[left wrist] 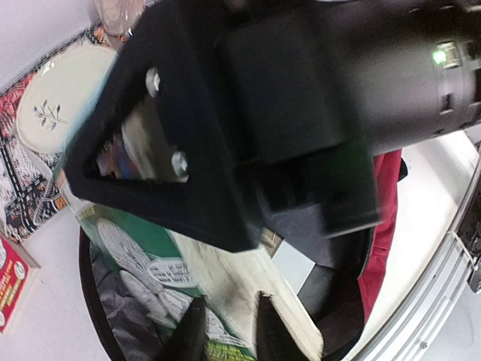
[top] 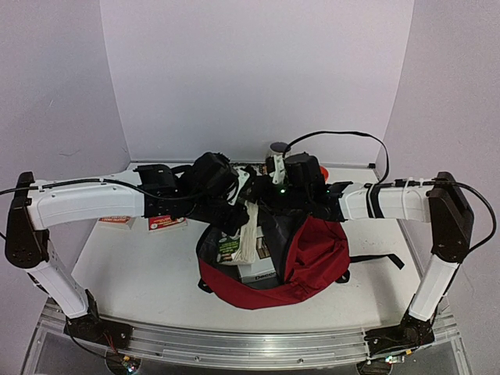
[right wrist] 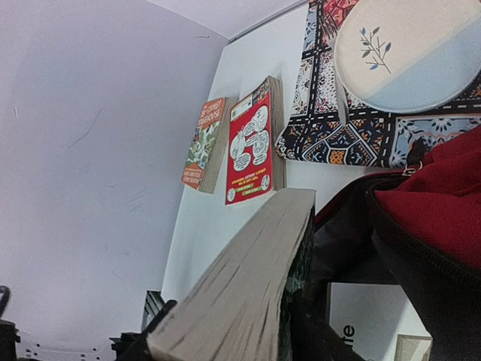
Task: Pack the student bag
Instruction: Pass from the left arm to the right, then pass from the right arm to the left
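Well, the dark-red soft fabric backpack looks light and floppy, its sides sagging; I'd take it by the stiffer zippered rim, not the slack cloth. It lies open-mouthed directly beneath both grippers. The right gripper is clamped across a thick green-covered paperback book above the bag's mouth; whether the left gripper pinches it, I cannot tell.

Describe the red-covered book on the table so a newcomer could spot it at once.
From the dark-red student bag mid-table, look left toward the side wall, where two books lie side by side. The red book is the one nearer the bag: bright red cover with white round pictures, while its neighbour is orange and green.
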`<control>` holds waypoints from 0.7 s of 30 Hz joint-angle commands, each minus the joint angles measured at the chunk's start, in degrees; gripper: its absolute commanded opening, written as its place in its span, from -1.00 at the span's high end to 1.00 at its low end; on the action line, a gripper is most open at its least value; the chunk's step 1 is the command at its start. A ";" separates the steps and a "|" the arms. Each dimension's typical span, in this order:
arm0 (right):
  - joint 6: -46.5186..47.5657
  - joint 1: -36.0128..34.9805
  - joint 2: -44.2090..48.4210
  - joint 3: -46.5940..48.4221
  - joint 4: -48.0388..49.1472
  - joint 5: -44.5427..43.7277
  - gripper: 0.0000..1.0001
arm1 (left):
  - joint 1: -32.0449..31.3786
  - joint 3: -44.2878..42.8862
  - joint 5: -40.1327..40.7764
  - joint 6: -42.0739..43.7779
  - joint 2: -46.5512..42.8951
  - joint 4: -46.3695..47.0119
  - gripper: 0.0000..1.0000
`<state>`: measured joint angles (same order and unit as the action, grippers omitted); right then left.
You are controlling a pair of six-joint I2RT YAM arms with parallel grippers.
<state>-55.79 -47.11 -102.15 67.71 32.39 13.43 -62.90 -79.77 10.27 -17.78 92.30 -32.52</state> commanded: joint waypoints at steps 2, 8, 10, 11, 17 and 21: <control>1.59 0.57 2.56 -1.29 1.64 -0.78 0.37 | -1.57 -3.53 5.61 1.79 -0.54 2.26 0.15; 2.23 2.34 6.42 -3.32 4.30 -1.35 0.86 | -1.53 -1.90 8.32 0.21 -2.97 2.51 -0.37; 1.89 3.15 7.41 -3.93 5.61 -0.82 0.99 | -1.52 -1.21 10.30 -0.97 -3.78 2.64 -0.46; 1.63 3.49 7.94 -4.35 6.60 -0.50 1.00 | -1.54 -0.84 11.33 -1.62 -4.18 2.76 -0.51; -0.56 5.39 11.53 -7.62 14.83 1.22 1.00 | 2.54 3.69 11.75 -6.92 -8.97 6.21 -0.73; -2.48 6.31 14.66 -11.25 21.68 -0.07 1.00 | 10.59 11.97 1.12 -12.34 -14.85 14.93 -0.81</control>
<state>-55.53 -41.80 -93.49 58.23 40.22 13.25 -59.28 -73.54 18.17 -23.72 83.78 -26.74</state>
